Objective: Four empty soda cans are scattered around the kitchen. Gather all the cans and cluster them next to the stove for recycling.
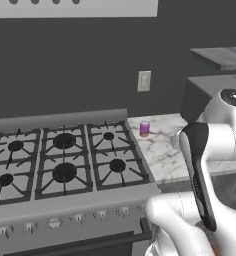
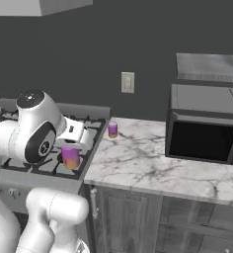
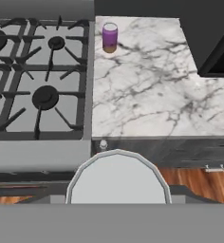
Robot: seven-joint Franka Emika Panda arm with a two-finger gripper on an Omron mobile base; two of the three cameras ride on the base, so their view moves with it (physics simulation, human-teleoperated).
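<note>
A purple soda can point(image 2: 70, 156) rides in the claw point(image 2: 71, 148), clenched around it and held in front of the counter, just right of the stove; its silver top point(image 3: 117, 178) looms large in the hand view. A second purple can point(image 1: 144, 128) already stands upright on the marble tabletop point(image 3: 147, 95), just beside the stove's right edge. The risk from here appears to be a careless set-down: lowered too close, the carried can could knock the standing one over, or land tilted on the stove's grates rather than on the tabletop.

Dark wall point(image 2: 89, 44), marble counter point(image 2: 143, 158), seemingly wood floor point(image 3: 199, 182)
</note>
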